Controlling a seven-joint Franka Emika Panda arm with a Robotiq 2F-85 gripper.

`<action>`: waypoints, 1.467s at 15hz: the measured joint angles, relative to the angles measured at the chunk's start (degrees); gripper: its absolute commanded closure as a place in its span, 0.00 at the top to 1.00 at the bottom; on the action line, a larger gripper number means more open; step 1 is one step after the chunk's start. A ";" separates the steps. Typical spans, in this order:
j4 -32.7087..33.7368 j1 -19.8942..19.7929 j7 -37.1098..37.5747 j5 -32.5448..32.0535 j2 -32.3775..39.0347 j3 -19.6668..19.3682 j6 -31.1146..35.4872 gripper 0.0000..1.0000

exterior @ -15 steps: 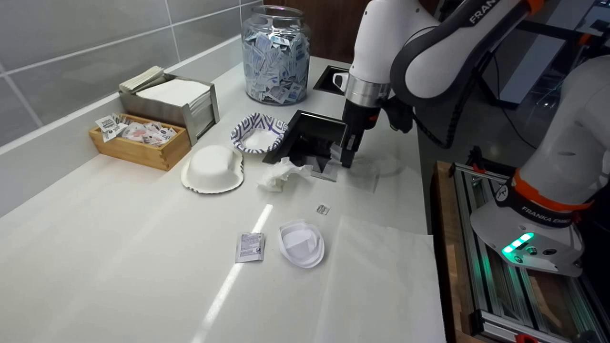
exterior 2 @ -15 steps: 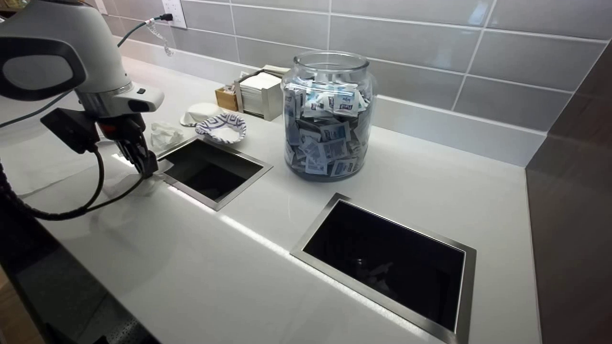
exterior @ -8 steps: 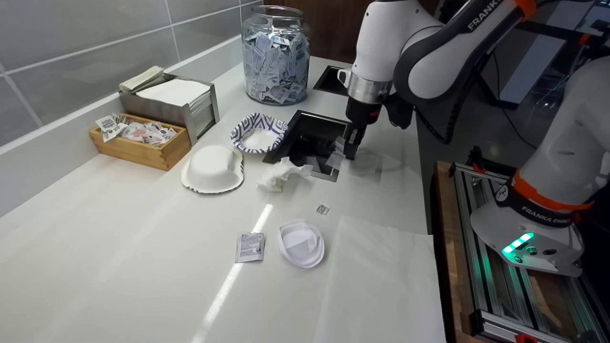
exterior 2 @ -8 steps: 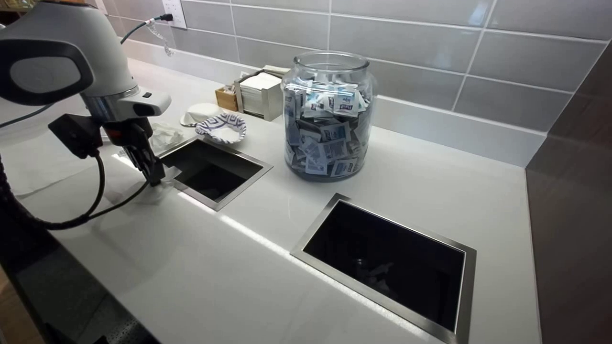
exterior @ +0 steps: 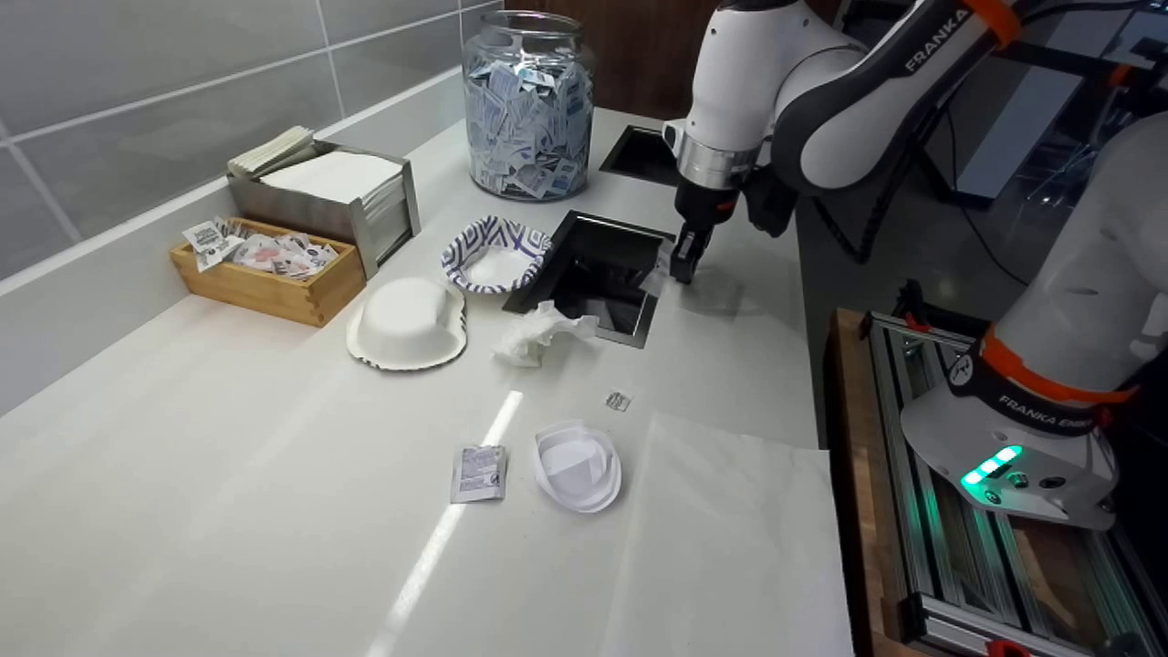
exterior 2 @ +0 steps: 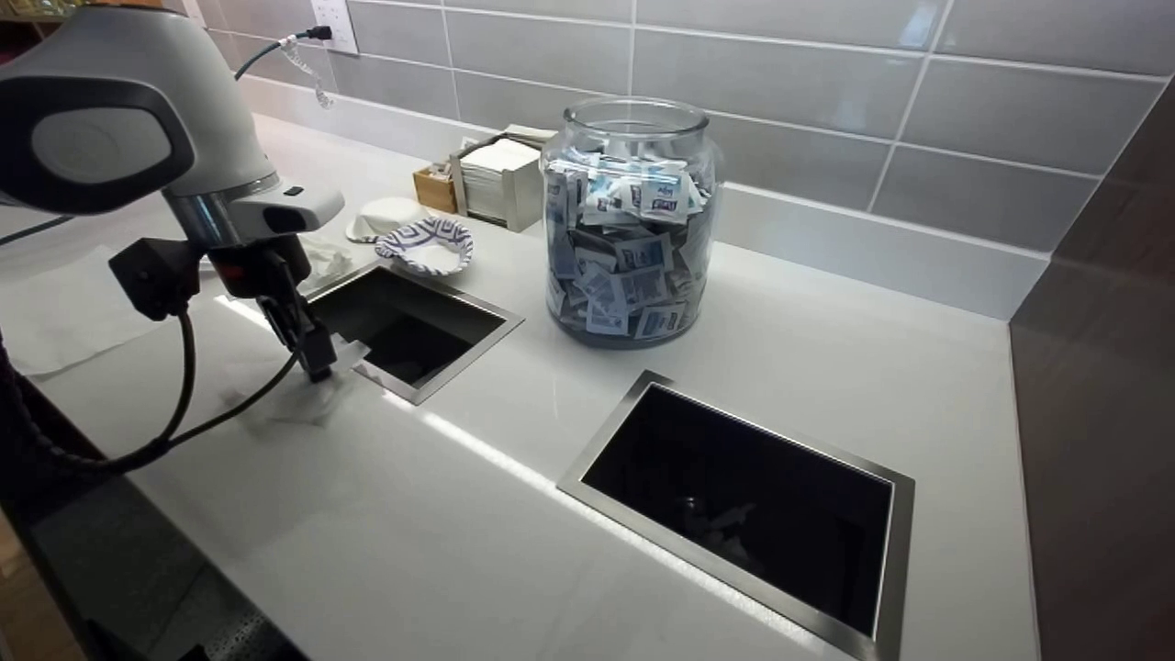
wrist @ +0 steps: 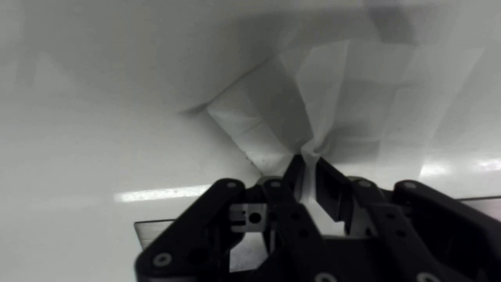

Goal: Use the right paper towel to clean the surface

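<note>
In an exterior view, reading hours from its centre, we see the jaws at two o'clock, pointing down just beside a dark opening (exterior: 584, 274), a thin paper towel (exterior: 658, 274) at their tips; at nine, an upturned bowl (exterior: 406, 319) sits on the counter (exterior: 274, 511); near twelve, a glass jar (exterior: 529, 119).

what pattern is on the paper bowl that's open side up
The paper bowl has nested angular purple-blue lines on white, clearest in an exterior view.
</note>
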 measured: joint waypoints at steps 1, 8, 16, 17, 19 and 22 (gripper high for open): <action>-0.01 -0.74 1.95 -2.66 0.01 -0.23 0.00 0.03; 0.05 4.96 -5.28 13.93 -1.88 0.56 -0.02 0.03; -0.02 13.90 -19.82 39.43 -6.07 1.35 -5.12 0.03; -0.02 14.05 -21.31 40.78 -5.82 1.28 -5.13 0.03; -0.02 14.12 -24.24 43.05 -5.18 1.18 -5.12 0.03; -0.03 14.14 -27.66 45.44 -3.81 1.17 -5.12 0.03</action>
